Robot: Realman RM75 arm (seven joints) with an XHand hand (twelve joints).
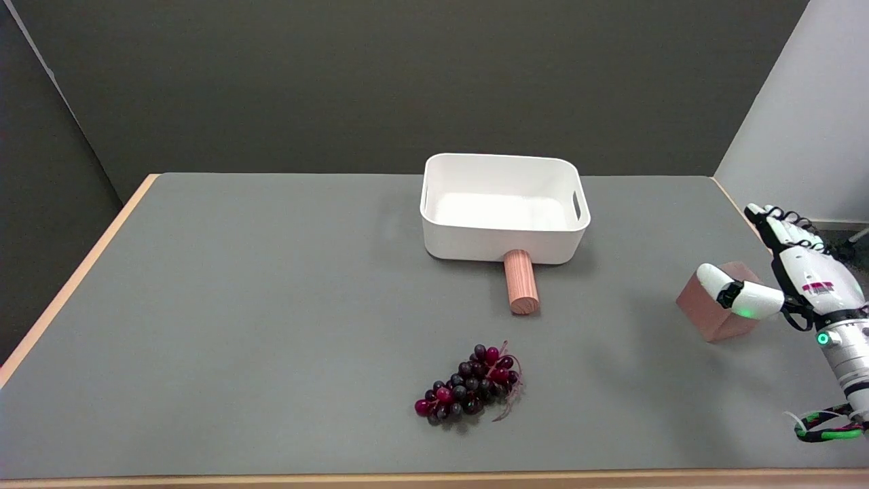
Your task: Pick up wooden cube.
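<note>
A grey table (pixel 271 305) with a light wooden edge occupies the scene, backed by a dark wall and a paler wall panel at far right.

Nearest the camera, a bunch of dark red grapes (pixel 470 386) lies on the table, left of centre-right and well apart from the work zone.

Further in, at the right edge of the table, the wooden cube (pixel 713 307) sits flat on the surface, one vertical edge turned toward the camera. The right hand (pixel 791 275) is positioned at the cube's right side. The thumb (pixel 730 291) extends leftward across the cube's top, over or against its upper face; contact cannot be confirmed from this view. The remaining fingers (pixel 777 221) point up and away, toward the far side of the table, spread from the thumb. The hand is wide and holds nothing.

Governing relation: the cube lies to the left of the palm, below the thumb, and nearer than the extended fingers. As judged from this layout, the grasp is not yet made; the fingers would need to curl down over the cube's far face to oppose the thumb.

At mid depth, a wooden cylinder (pixel 521 281) lies with its long axis running near to far, its far end touching the front wall of a white bin (pixel 502 241). Both are well apart from the cube.
</note>
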